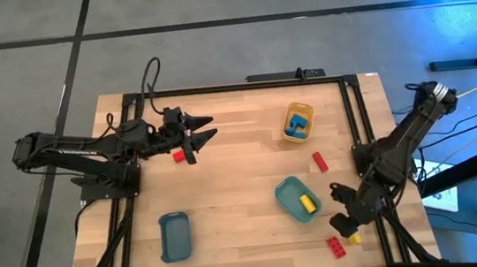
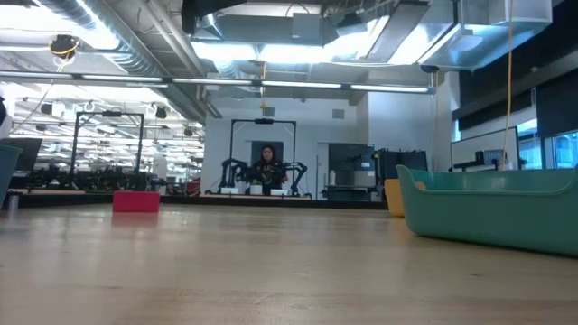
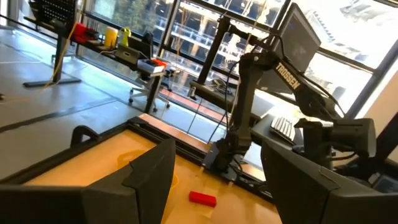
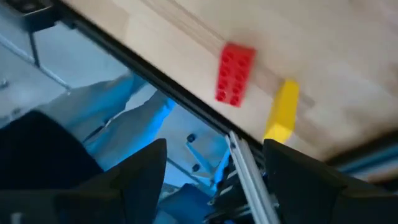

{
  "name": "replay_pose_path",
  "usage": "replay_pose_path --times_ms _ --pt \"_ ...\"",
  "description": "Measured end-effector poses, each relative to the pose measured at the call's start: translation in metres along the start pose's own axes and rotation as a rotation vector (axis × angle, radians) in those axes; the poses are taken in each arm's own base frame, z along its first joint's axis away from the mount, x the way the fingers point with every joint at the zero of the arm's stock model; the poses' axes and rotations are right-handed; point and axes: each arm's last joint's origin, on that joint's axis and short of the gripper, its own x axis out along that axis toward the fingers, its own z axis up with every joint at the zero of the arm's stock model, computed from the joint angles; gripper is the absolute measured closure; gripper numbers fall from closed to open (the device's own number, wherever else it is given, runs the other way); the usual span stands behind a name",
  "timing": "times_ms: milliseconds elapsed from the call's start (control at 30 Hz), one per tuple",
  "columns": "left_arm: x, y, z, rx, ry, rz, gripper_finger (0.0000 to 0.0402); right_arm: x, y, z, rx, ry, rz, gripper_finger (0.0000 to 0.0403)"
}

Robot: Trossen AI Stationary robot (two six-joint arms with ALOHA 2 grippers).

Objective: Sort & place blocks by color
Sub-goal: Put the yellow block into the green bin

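**Sorting part done; loose blocks still on the bench**

At the near right corner of the bench (image 1: 231, 232), the right gripper (image 1: 342, 209) is held with its fingers apart and nothing between them. Just beside it a red block (image 1: 334, 246) and a small yellow block (image 1: 353, 239) lie close together near the bench edge. A pick of one of these is judged to be the step in hand; the next move calls for the open fingers to be lowered around a single block without the neighbour being nudged.

A little farther in, a yellow block (image 1: 307, 203) is seen inside the teal tray (image 1: 286, 192), with the slate-blue tray (image 1: 175, 238) standing well to the left. Beyond, another red block (image 1: 320, 161) lies loose, and blue blocks (image 1: 298, 126) rest in the yellow tray (image 1: 296, 107). At the far left, the left gripper (image 1: 205, 128) is held open and empty above the bench, with a red block (image 1: 178, 156) near it.

The pair of blocks at the corner is shown close up only in the right wrist view, the red one (image 4: 234, 74) apart from the yellow one (image 4: 283, 111). The gap under the left gripper is not shown by the low view.
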Motion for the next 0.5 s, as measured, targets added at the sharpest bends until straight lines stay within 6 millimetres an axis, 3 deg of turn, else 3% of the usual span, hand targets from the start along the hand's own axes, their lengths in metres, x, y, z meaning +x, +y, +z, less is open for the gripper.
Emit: replay_pose_path --times_ms 267,500 --pt "0.000 0.000 0.000 0.000 0.001 -0.002 0.0171 0.022 -0.008 -0.018 0.255 0.003 -0.104 0.0137" --pt "0.000 0.000 0.000 0.001 0.004 -0.007 0.0171 0.044 -0.006 -0.021 0.288 0.006 -0.152 0.0137"
